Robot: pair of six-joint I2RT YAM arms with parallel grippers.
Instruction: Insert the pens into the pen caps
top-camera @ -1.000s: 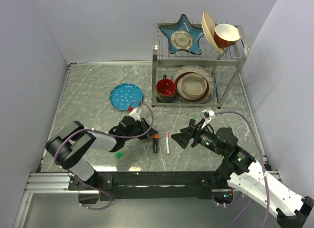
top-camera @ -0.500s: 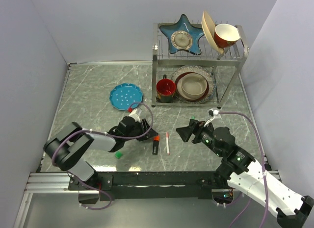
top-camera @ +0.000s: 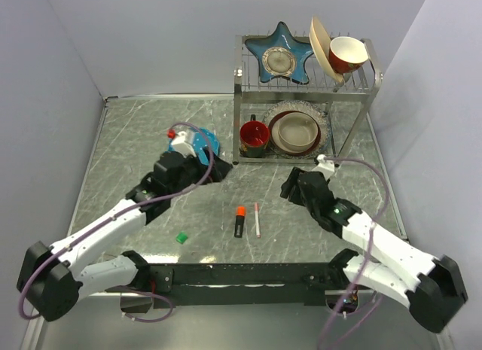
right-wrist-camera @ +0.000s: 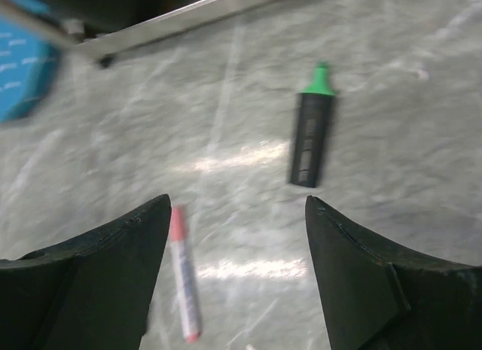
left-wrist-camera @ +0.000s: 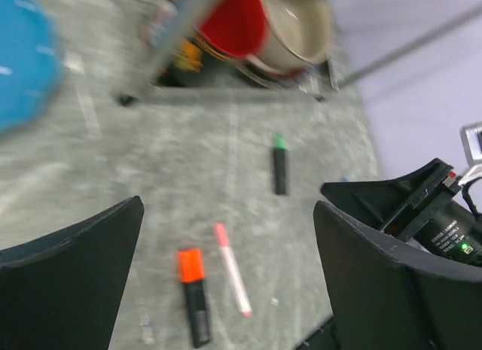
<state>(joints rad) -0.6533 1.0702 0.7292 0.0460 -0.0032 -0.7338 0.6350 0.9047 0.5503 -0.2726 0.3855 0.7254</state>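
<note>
Green-tipped marker [right-wrist-camera: 310, 135] beyond right end effector [right-wrist-camera: 237, 207]

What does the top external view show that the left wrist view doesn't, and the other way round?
Only top external: the small green plastic cap lying loose on the table. Only left wrist: the green-tipped black marker, hidden from above by the right arm. Both: the orange-tipped black marker and the thin white pen with a pink tip, lying side by side.
</note>
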